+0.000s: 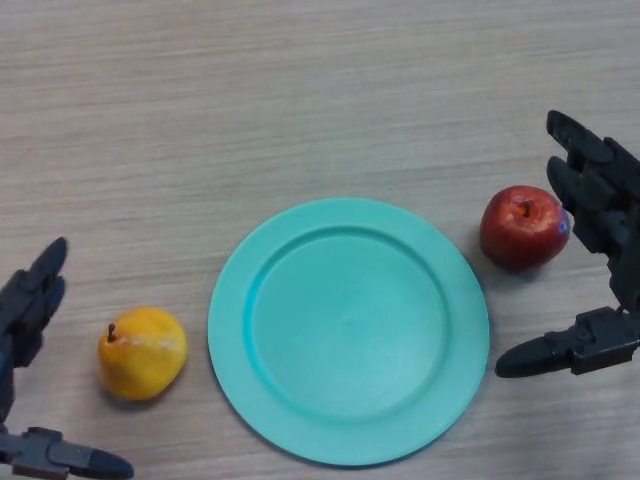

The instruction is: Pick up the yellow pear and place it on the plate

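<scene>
A yellow pear [141, 352] lies on the wooden table, left of a teal plate [290, 400] that sits in the middle and has nothing on it. My left hand [28, 305] is at the left edge, just left of the pear, open, with fingers above and thumb below and not touching the pear. My right hand [600, 200] is at the right edge, open, its fingers beside a red apple and its thumb lower down near the plate's right rim.
A red apple [522, 228] lies right of the plate, close to my right hand's fingers. The wooden table [300, 100] stretches bare behind the plate.
</scene>
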{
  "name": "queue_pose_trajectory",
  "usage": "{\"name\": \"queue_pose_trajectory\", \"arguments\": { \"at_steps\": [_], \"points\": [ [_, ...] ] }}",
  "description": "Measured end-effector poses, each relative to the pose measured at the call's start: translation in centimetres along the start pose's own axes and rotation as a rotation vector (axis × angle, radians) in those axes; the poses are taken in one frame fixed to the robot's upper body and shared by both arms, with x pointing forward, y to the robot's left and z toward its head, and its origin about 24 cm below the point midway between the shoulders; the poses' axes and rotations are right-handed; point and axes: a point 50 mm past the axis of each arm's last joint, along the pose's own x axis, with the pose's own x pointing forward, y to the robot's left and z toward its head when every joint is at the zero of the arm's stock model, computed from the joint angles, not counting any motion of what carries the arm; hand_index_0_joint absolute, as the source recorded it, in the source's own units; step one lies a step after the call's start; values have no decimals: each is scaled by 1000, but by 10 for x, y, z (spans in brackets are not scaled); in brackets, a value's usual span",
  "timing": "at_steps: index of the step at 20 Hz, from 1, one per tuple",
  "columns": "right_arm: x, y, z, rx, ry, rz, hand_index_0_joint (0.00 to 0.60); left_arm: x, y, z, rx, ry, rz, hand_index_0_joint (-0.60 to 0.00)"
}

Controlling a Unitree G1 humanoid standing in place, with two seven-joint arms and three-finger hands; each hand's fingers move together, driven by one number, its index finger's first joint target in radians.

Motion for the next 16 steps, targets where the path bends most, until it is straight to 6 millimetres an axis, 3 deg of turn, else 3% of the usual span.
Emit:
{"name": "queue_pose_trajectory", "arguments": {
  "at_steps": [13, 14, 16],
  "points": [
    [-12, -9, 11, -23, -32, -47, 0, 36, -26, -25, -113, 72, -83, 0],
    [-13, -10, 12, -25, -36, -54, 0, 37, -26, -25, -146, 65, -72, -99],
    [-14, -14, 12, -29, -35, -73, 0, 39, -25, -25, -147, 66, -69, -399]
  ]
}}
